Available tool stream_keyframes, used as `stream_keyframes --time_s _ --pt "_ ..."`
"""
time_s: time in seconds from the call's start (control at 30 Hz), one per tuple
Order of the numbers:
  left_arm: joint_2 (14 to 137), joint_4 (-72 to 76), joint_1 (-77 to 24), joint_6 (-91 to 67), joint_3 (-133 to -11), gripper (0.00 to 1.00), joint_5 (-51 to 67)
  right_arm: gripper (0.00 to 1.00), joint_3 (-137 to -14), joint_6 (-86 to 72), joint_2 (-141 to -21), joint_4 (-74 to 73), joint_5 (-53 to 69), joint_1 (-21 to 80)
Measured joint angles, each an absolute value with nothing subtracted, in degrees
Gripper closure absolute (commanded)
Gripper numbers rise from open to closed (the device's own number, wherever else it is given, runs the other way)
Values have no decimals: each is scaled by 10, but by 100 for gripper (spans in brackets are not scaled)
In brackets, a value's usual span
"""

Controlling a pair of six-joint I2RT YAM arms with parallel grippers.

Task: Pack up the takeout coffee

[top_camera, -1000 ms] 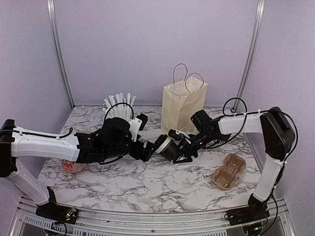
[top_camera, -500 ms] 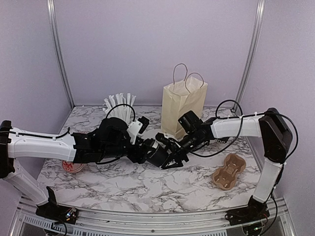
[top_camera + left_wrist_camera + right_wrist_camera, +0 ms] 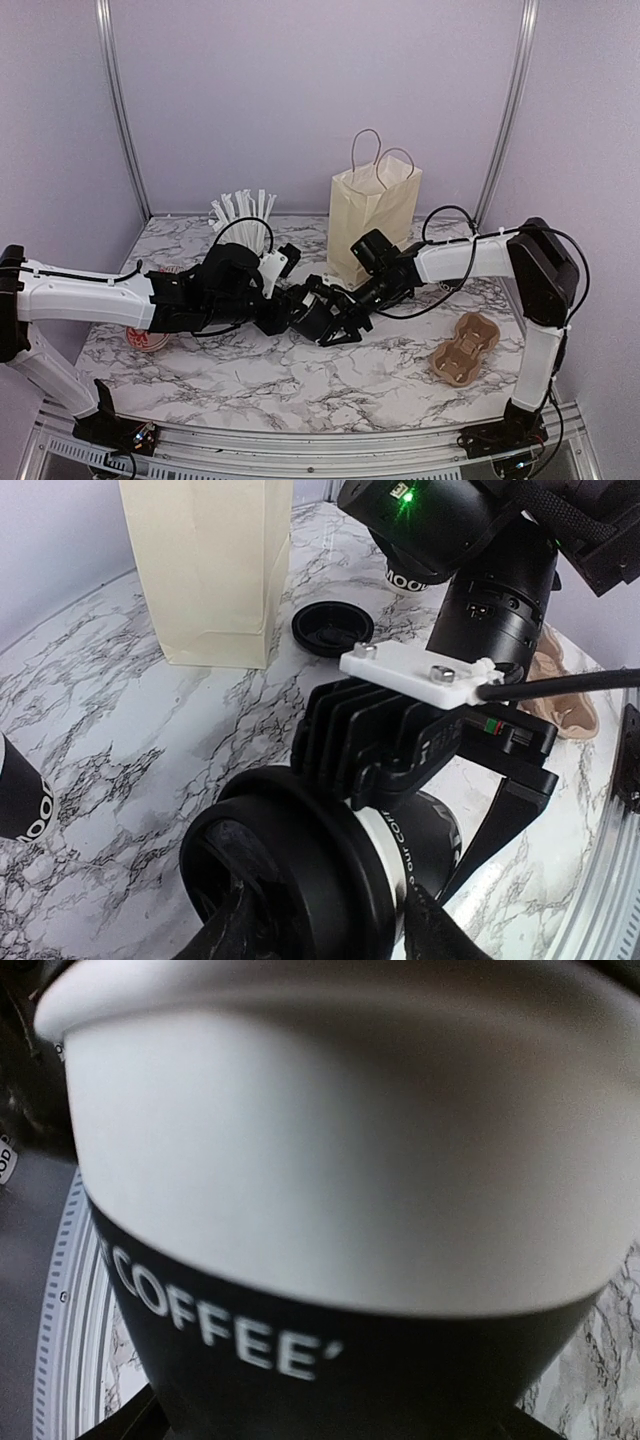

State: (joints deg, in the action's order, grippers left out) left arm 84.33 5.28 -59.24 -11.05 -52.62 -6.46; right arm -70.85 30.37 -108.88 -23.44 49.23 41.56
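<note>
The takeout coffee [image 3: 318, 320] is a black cup with white lettering, a white band and a black lid. It hangs on its side above the middle of the table. My right gripper [image 3: 342, 322] is around its body just behind the band, and the cup [image 3: 340, 1210] fills the right wrist view. In the left wrist view the lid [image 3: 290, 870] faces the camera. My left gripper [image 3: 335, 935] sits at the lid end, one finger across the lid's lower face and the other beside the rim. Whether they clamp does not show.
A cream paper bag [image 3: 372, 215] with handles stands upright behind the grippers. A cup of white wrapped straws [image 3: 243, 212] stands at the back left. A loose black lid [image 3: 332, 628] lies by the bag. A brown cardboard cup carrier [image 3: 464, 348] lies at the right.
My right arm has carried the cup leftward to my left gripper. The left jaws have narrowed around the lid end.
</note>
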Motion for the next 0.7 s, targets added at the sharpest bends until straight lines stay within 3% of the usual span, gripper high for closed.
stream_keyframes --time_s 0.2,0.53,0.7 --pt "843 28 -593 -98 -504 54 -83 16 -735 290 -1136 -209 492 422" --pt "866 -1 -599 -83 -499 54 -105 15 -765 281 -1182 -178 500 423" --pt "863 -13 -606 -88 -499 37 -112 14 -765 300 -1183 -190 492 423"
